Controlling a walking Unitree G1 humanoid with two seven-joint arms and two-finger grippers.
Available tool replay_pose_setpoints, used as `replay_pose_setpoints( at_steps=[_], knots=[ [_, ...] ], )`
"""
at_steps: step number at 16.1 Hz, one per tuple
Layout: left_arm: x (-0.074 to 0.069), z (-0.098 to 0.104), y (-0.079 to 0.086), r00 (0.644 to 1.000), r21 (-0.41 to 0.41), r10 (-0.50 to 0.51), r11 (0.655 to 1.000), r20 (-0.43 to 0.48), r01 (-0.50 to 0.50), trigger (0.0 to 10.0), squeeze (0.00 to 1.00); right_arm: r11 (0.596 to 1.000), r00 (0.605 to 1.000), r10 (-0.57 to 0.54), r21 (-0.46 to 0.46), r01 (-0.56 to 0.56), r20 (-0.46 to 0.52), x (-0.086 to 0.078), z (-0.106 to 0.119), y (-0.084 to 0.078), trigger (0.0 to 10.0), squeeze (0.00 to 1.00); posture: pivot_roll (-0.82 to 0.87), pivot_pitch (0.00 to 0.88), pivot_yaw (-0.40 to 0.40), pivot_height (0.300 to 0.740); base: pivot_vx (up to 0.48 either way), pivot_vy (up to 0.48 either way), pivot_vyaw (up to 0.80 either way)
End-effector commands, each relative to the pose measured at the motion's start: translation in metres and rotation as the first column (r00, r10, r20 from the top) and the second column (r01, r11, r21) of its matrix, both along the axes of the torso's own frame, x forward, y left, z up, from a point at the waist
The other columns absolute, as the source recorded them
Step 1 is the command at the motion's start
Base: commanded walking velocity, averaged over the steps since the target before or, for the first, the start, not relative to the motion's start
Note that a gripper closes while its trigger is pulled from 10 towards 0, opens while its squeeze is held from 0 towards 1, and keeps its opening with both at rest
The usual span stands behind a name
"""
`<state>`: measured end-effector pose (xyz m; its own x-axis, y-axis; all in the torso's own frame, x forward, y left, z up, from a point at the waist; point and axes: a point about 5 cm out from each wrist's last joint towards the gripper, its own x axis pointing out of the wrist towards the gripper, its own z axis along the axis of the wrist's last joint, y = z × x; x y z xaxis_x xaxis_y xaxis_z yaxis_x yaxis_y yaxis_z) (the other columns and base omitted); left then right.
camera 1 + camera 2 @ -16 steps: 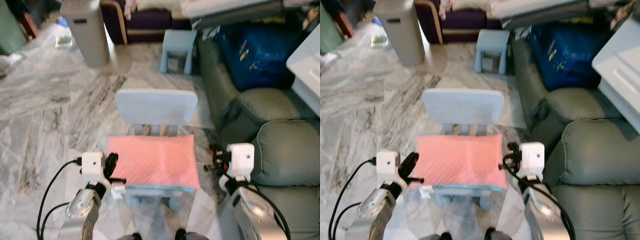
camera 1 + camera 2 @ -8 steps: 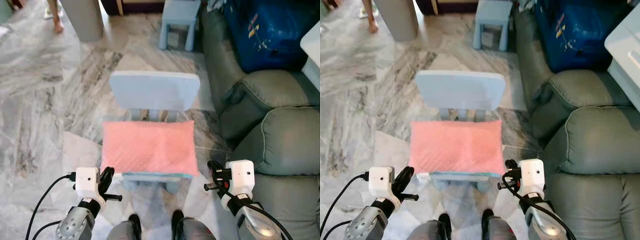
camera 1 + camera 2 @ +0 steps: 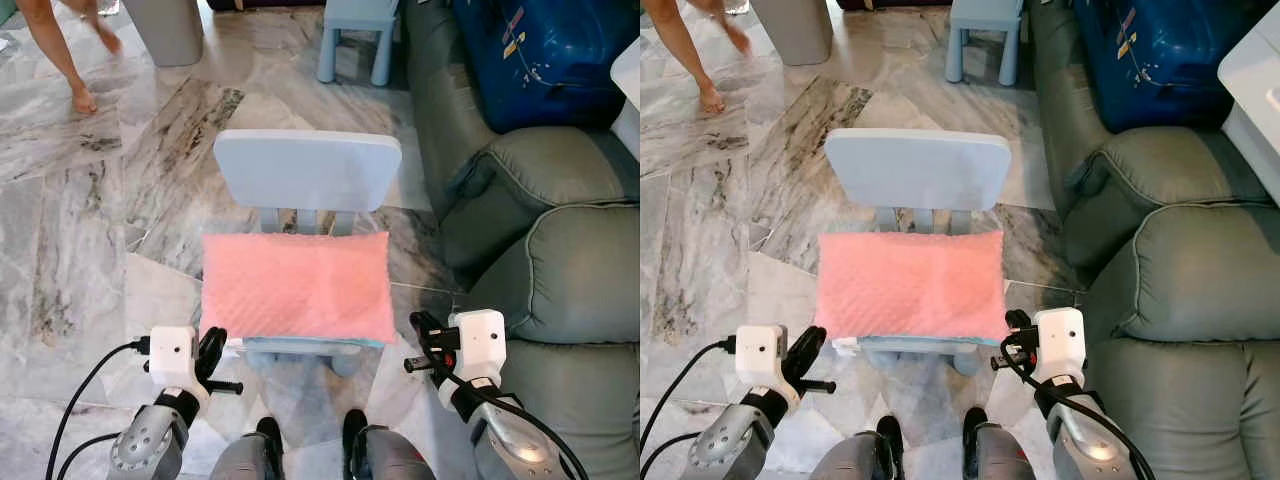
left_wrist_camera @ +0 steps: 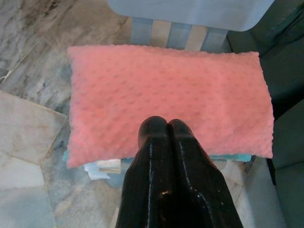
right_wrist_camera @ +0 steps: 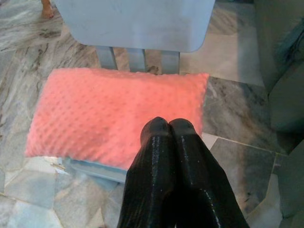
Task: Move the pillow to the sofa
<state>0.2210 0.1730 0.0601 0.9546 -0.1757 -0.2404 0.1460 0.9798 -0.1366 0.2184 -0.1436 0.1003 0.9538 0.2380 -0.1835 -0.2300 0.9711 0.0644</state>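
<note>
A pink dimpled pillow lies flat on the seat of a small pale blue chair right before me. The grey-green sofa stands to my right, its armrest beside the chair. My left gripper hovers near the pillow's front left corner, fingers shut and empty. At the front right corner my right gripper is held the same way, shut on nothing. Both wrist views look down over the shut fingertips onto the pillow.
A blue suitcase lies on the sofa's far end. A pale blue stool and a grey bin stand beyond the chair. A person's bare legs step across the marble floor at the far left.
The camera has tilted down and shifted, so the chair sits higher in view. A person's legs have walked in at the far left. Both grippers stay shut near the pillow's front corners.
</note>
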Motion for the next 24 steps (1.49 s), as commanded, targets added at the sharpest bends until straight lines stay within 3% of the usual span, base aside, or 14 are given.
replay_pose_setpoints(
  at_steps=[1,10,14,18,20,23,24],
  knots=[
    [-0.006,-0.004,0.005,0.999,0.012,0.013,1.000,-0.030,-0.012,10.0,0.00,1.000,1.000,0.013,0.010,-0.013,-0.013,-0.005,0.000,0.003,10.0,0.00,-0.09,0.332,0.012,0.740,0.000,0.000,0.00],
    [-0.007,-0.005,0.006,0.999,0.022,0.025,0.999,-0.037,-0.024,10.0,0.00,1.000,1.000,0.026,0.011,-0.026,-0.011,-0.004,0.001,0.005,10.0,0.00,-0.09,0.335,0.010,0.625,0.000,0.000,0.00],
    [0.001,-0.004,0.022,0.991,0.131,0.130,0.983,-0.023,-0.126,10.0,0.00,0.998,0.999,0.054,0.023,-0.054,-0.009,-0.004,0.002,0.006,10.0,0.00,-0.09,0.334,0.008,0.565,0.000,0.000,0.00],
    [0.018,0.012,0.048,0.967,0.196,0.246,0.947,0.062,-0.253,10.0,0.00,0.998,0.998,0.060,0.018,-0.060,0.002,-0.002,0.003,0.006,10.0,0.00,-0.09,0.330,0.005,0.520,0.000,0.000,0.00],
    [0.026,0.026,0.064,0.937,0.253,0.320,0.903,0.140,-0.347,10.0,0.00,0.998,0.998,0.060,0.017,-0.061,0.019,0.002,0.006,0.004,10.0,0.00,-0.08,0.323,0.006,0.510,0.000,0.000,0.00],
    [0.031,0.034,0.072,0.912,0.290,0.361,0.867,0.193,-0.405,10.0,0.00,0.998,0.997,0.064,-0.005,-0.064,0.035,0.006,0.008,0.001,10.0,0.00,-0.09,0.312,0.006,0.510,0.000,0.000,0.00],
    [0.033,0.035,0.071,0.914,0.288,0.355,0.870,0.195,-0.400,10.0,0.00,0.998,0.997,0.063,-0.007,-0.063,0.039,0.008,0.008,0.000,10.0,0.00,-0.09,0.308,0.006,0.510,0.000,0.000,0.00]
  ],
)
